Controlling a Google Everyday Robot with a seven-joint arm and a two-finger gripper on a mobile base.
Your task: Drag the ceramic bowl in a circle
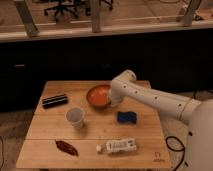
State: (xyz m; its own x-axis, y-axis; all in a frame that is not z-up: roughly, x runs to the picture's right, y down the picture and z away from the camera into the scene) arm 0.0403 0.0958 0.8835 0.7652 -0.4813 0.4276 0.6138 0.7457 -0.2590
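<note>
The ceramic bowl (97, 96) is round, shallow and glossy orange with a darker rim. It sits on the wooden table (145, 130) near the far middle. My white arm reaches in from the right, and my gripper (113, 99) is down at the bowl's right rim, touching it. The arm's wrist hides the fingertips and part of the rim.
A small white cup (75, 117) stands front-left of the bowl. A black flat object (54, 100) lies at the far left. A blue sponge (127, 117) lies right of the bowl. A red-brown item (66, 147) and a white bottle (118, 146) lie near the front edge.
</note>
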